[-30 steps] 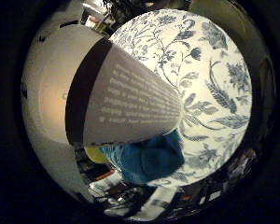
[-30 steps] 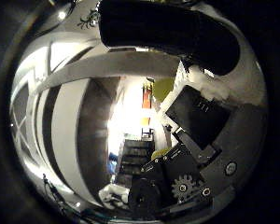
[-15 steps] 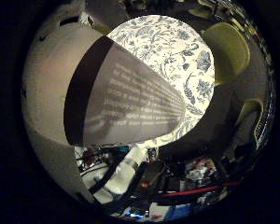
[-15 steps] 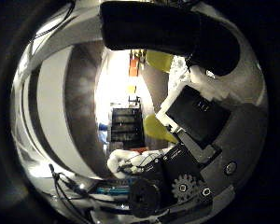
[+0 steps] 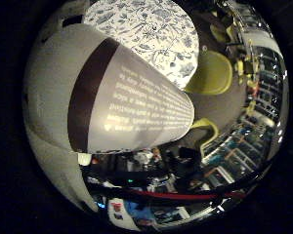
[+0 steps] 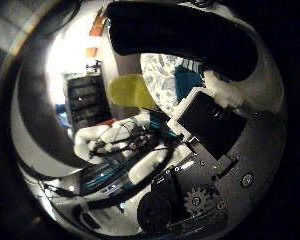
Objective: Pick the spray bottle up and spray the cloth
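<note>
Black-and-white fingers of the robot's right hand (image 6: 200,130) curl inward across the thumb-side palm view, one dark finger (image 6: 180,35) arching over and geared parts showing nearer the palm. They appear wrapped round the spray bottle (image 5: 117,102), whose pale body fills much of the little-finger-side view and so sits close against the palm. A dark brown band (image 5: 88,92) rings the bottle, and lines of small white print run along its grey label (image 5: 151,105), too small to read. Beyond the bottle lies a round table with a blue floral cloth (image 5: 151,34), well apart from the hand, with yellow-green chairs (image 5: 212,73) beside it. A teal patch (image 6: 182,80) shows on the floral surface past the fingers.
</note>
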Available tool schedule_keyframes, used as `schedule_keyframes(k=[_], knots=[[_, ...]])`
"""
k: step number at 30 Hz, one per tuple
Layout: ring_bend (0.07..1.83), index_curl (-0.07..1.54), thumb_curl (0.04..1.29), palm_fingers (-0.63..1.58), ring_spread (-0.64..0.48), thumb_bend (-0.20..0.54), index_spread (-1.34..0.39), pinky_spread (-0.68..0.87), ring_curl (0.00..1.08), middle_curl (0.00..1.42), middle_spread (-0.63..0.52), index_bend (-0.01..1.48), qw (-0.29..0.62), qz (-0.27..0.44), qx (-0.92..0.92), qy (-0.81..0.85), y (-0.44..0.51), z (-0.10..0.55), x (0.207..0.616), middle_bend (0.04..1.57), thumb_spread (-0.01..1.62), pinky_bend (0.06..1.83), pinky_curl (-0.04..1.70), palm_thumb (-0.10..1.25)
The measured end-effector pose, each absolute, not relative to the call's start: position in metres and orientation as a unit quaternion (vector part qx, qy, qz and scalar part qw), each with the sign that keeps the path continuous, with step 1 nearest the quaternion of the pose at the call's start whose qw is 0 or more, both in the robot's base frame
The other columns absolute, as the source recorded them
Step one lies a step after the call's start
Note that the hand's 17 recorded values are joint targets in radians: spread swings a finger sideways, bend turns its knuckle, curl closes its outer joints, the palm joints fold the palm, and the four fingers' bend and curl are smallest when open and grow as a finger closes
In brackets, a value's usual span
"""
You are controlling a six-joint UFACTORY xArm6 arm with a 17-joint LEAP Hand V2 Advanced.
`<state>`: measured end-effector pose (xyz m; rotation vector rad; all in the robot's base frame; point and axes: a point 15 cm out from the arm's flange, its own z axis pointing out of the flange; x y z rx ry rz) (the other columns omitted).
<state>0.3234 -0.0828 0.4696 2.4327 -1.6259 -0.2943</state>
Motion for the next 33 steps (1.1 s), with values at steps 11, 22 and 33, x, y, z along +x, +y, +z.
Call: schedule_keyframes(k=[11,22,33], knots=[[1.33,0.76,0.87,1.12,-0.24,-0.018,-0.21,-0.15,0.84,0.68,-0.08,1.15,0.278,-0.112,0.832,-0.467,-0.044,0.468,0.306,1.41,0.69,1.01,1.47,1.05],[1.33,0.76,0.88,1.12,-0.24,-0.019,-0.21,-0.17,0.84,0.69,-0.08,1.15,0.363,-0.185,0.808,-0.426,-0.021,0.387,0.289,1.4,0.68,1.02,1.47,1.04],[1.33,0.77,0.88,1.11,-0.24,-0.019,-0.22,-0.18,0.84,0.69,-0.08,1.14,0.349,-0.194,0.812,-0.426,-0.007,0.356,0.291,1.39,0.69,1.02,1.47,1.04]])
